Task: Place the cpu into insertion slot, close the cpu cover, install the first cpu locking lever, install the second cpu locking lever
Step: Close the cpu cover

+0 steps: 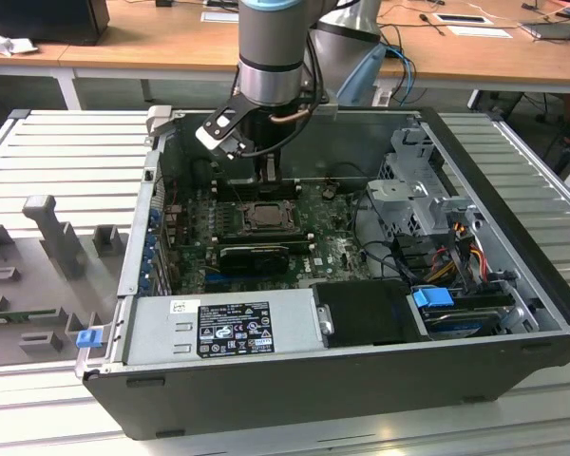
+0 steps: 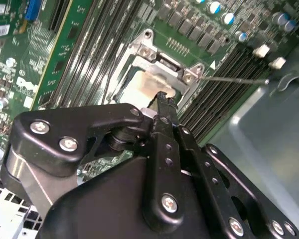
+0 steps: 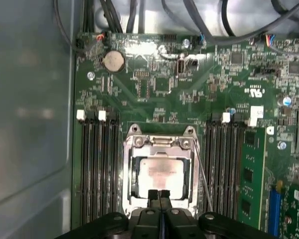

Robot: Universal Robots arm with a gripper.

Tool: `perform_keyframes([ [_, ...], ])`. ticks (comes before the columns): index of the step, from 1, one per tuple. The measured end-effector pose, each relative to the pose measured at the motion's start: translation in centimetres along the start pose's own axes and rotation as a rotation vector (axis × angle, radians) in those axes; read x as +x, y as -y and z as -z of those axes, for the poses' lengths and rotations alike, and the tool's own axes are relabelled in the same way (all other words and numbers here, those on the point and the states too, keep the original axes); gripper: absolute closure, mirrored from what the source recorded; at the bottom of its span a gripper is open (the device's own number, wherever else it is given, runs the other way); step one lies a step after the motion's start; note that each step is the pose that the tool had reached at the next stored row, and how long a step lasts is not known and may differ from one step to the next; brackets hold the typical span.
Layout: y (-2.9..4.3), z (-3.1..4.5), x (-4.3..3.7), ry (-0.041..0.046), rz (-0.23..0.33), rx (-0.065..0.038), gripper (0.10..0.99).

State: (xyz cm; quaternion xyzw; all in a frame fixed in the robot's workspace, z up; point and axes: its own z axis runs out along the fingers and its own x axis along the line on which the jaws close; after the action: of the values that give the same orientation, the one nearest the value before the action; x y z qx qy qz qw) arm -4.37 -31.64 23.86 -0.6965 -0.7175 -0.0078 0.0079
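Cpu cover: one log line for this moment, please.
cpu seated | cover down over it | gripper shut, tips at cover edge | lever slanting away from cover

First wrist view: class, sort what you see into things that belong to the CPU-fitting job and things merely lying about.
Belongs to the job:
cpu
cpu cover
locking lever
claw, shut, beside the cover

Just lying about:
coin battery
memory slots
black cables
green card
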Motion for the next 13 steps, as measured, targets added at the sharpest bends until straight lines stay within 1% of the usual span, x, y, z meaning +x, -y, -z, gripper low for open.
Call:
perform_keyframes([
  [5, 0.08, -0.27, 0.0, 0.0, 0.006, 0.0, 0.98],
  [9, 0.13, -0.46, -0.25, 0.0005, 0.039, 0.0, 0.98],
  [13, 0.24, -0.5, -0.4, 0.0006, 0.048, 0.0, 0.98],
])
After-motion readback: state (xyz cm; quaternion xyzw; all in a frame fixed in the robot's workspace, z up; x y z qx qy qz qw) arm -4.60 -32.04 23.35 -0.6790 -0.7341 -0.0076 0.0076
